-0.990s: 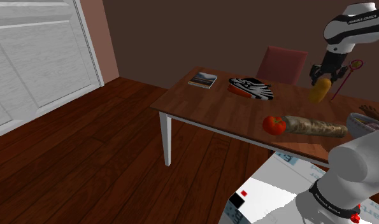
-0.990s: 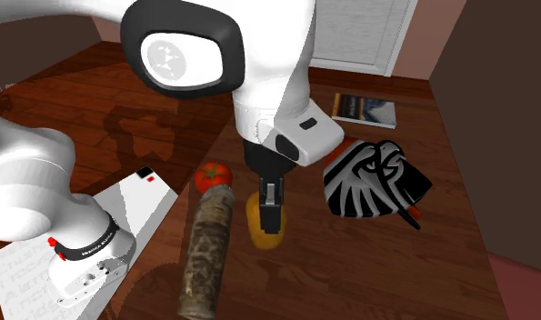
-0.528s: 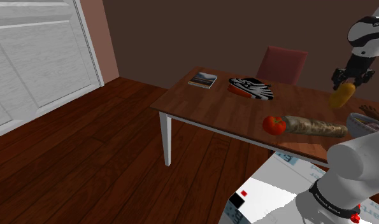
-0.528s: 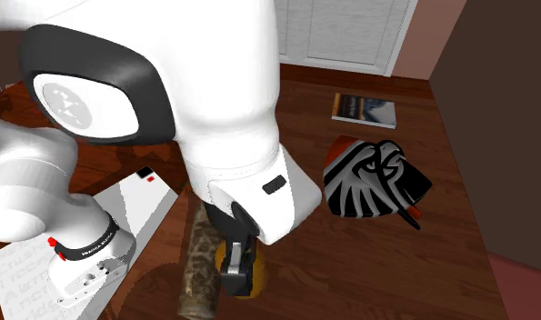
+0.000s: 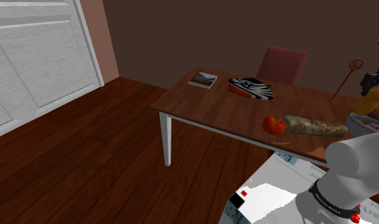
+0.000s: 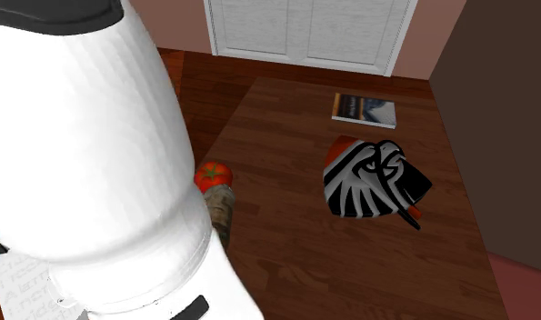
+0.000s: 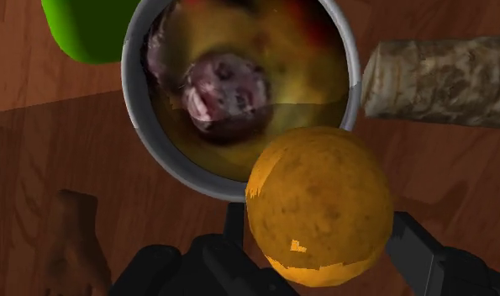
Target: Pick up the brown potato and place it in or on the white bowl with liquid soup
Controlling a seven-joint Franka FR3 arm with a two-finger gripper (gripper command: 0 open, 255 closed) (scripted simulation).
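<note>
Potato (image 7: pixel 319 206), orange-brown, clamped btwn the gripper (image 7: pixel 323 252) fingers, jaws spread wide around it. It hangs over the rim of the soup bowl (image 7: pixel 134 92) (far right edge, shoulder view), w/ a baguette (image 5: pixel 315 126) just beside.

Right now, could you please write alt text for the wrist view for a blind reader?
The black claw clasps a round orange-brown potato over the rim of a pale bowl of soup; a mottled brown loaf and a green object lie beside it.
</note>
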